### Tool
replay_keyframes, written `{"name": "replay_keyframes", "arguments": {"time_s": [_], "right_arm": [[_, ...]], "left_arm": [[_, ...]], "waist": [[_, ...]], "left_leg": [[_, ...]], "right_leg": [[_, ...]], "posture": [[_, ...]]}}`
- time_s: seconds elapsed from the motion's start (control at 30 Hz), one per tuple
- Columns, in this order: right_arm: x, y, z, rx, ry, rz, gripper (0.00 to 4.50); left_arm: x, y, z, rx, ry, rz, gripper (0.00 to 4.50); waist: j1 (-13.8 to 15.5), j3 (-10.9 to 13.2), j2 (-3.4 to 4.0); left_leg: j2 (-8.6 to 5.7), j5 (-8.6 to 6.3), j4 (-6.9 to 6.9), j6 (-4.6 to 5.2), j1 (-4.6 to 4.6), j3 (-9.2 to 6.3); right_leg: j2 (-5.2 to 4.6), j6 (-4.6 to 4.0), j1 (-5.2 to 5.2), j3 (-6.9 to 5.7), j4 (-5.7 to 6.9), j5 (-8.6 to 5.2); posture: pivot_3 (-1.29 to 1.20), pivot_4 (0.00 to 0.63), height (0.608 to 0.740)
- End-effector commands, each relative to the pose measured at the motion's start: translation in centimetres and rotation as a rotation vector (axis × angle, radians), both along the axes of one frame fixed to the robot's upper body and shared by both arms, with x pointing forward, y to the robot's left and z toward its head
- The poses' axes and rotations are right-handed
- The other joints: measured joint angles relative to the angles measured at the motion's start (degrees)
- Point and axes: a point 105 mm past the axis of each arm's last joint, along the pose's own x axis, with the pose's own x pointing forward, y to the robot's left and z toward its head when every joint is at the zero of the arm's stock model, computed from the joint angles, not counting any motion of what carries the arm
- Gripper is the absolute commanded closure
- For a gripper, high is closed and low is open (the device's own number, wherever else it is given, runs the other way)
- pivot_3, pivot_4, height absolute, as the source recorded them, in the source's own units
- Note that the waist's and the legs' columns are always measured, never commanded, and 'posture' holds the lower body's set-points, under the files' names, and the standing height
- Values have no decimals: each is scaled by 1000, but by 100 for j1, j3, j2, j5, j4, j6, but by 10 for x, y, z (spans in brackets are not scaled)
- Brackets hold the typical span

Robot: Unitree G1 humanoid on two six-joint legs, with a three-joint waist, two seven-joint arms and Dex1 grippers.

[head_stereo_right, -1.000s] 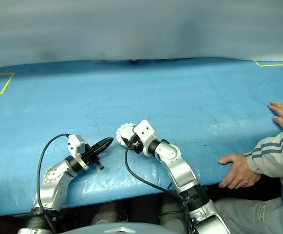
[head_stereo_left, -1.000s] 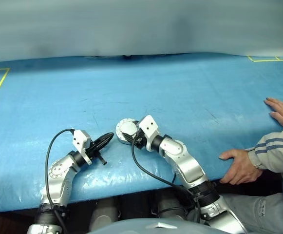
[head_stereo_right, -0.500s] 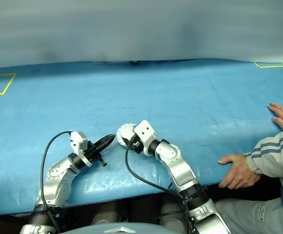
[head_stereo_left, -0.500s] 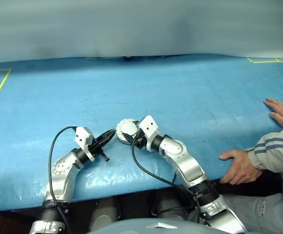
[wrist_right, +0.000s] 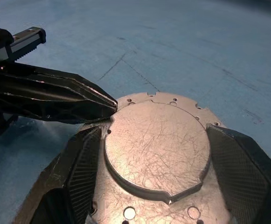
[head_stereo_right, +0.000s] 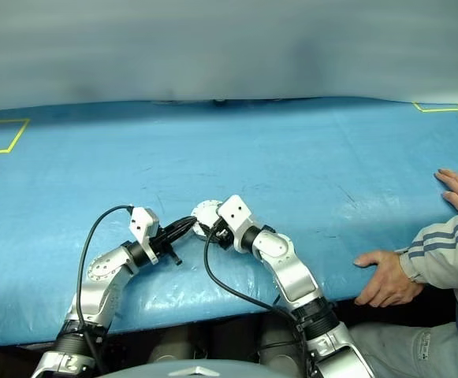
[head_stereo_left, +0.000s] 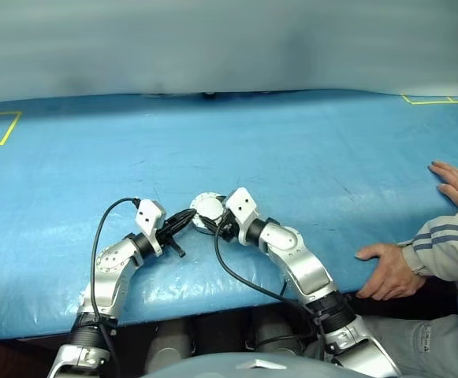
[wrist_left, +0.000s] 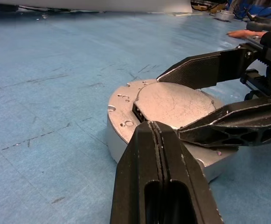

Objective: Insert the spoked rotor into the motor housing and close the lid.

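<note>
With the lid (wrist_right: 156, 142) already lying flat on the housing (wrist_left: 126, 133), which sits on the blue table cover (head_stereo_left: 307, 157) near its front edge, the rotor can't be seen, presumably shut inside.

R gripper (wrist_right: 158, 186) has its fingers spread wide, one each side of the lid, close to its edge or touching it, but not visibly clamping. L gripper (wrist_left: 158, 140) is closed tight w/ nothing between the fingers, tip right at the housing's rim by the lid edge, just beside the R gripper's finger (wrist_left: 205, 70).

Risks as I read it:
- L tip pushing sideways could slide the housing on the slick cover, since R isn't pinning it.
- If the lid isn't fully seated, a poke at the edge could pry it up rather than press it down.
- The two grippers are v. close; a small move could knock them together.
- A person's hands (head_stereo_left: 386, 272) rest on the table edge, well apart to the right, so no issue unless an arm swings wide.
</note>
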Motion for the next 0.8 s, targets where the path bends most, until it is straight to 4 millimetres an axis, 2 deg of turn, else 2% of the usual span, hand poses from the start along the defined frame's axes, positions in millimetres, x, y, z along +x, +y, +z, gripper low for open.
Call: {"name": "replay_keyframes", "arguments": {"time_s": [0.03, 0.17, 0.4, 0.47, 0.6, 0.8], "right_arm": [[-5, -5, -17, -24, 68, -9, 39], [-4, -6, 4, 126, 66, -15, 39], [2, -21, 36, 375, 105, -77, 39], [4, -28, 38, 425, 143, -103, 39], [3, -48, 25, 545, 358, -171, 39], [-4, -54, 12, 668, 561, -186, 39]], "left_arm": [[-7, 0, -16, 31, 66, -6, 4500], [-9, -1, -15, 27, 65, -11, 4500], [-11, -3, -16, 20, 68, -18, 4500], [-11, -3, -16, 17, 69, -22, 4500], [-11, -4, -14, 11, 62, -28, 4500], [-12, -5, -15, 10, 61, -30, 4500]], "waist": [[0, -3, 1], [5, -4, 3], [13, 0, 9], [16, 5, 14], [30, 7, 17], [28, 11, 24]], "left_leg": [[0, 0, -1, 0, 0, 0], [-1, -1, -2, -1, -1, -1], [-4, -2, -6, 1, -13, -4], [-5, -3, -7, 3, -16, -5], [-7, -5, -8, 6, -21, -7], [-12, -10, -12, 14, -27, -6]], "right_leg": [[-4, -1, 0, -3, 0, -1], [-9, -1, -1, -8, -1, -1], [-14, 0, -8, -13, -6, -2], [-16, 1, -10, -16, -7, -2], [-23, 1, -12, -22, -9, -3], [-30, 1, -15, -25, -14, -5]], "posture": [[0, 150, 740], [0, 150, 740], [0, 150, 740], [0, 150, 740], [0, 150, 740], [0, 150, 740]]}}
